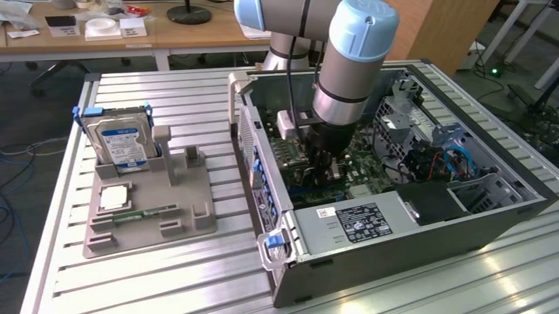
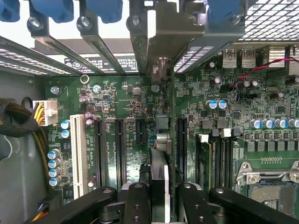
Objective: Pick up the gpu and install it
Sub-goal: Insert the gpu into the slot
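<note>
The gpu (image 2: pixel 164 140) is being held edge-on by the hand (image 2: pixel 159 196), whose fingers (image 2: pixel 136 198) are being kept partly closed on the card. It is being held upright inside the open computer case (image 1: pixel 489 222), over the motherboard (image 2: pixel 117 140) and its slots, with its bracket up by the rear slot covers. A hard drive (image 1: pixel 122 145) with a blue-white label, unreadable, is being kept on the surface (image 1: pixel 175 275).
</note>
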Robot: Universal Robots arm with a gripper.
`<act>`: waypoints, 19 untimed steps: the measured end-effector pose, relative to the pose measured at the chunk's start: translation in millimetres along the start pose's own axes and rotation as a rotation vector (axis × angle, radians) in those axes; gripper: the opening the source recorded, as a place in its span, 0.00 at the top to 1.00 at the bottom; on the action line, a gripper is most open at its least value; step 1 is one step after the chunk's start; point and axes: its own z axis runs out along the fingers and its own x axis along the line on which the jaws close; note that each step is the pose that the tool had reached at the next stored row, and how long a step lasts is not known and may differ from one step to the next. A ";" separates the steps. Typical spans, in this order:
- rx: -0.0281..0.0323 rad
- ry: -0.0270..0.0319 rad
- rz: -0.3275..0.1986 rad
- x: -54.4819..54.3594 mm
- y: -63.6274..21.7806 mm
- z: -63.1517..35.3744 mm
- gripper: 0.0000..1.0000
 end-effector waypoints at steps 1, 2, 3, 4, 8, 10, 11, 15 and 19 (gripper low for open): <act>0.0001 0.0000 0.000 0.0 0.1 0.0 0.73; 0.0001 0.0001 0.000 0.0 0.3 0.0 0.73; 0.0001 0.0001 0.000 0.0 0.3 0.0 0.73; 0.0000 0.0001 0.000 0.0 0.4 0.0 0.73; 0.0001 0.0001 0.000 0.0 0.7 0.0 0.73; 0.0000 0.0001 0.000 0.0 0.7 0.0 0.73; 0.0000 0.0001 0.000 0.0 0.7 0.0 0.73; 0.0000 -0.0001 0.000 0.0 0.7 0.0 0.73; 0.0000 -0.0001 0.000 0.0 0.7 0.0 0.73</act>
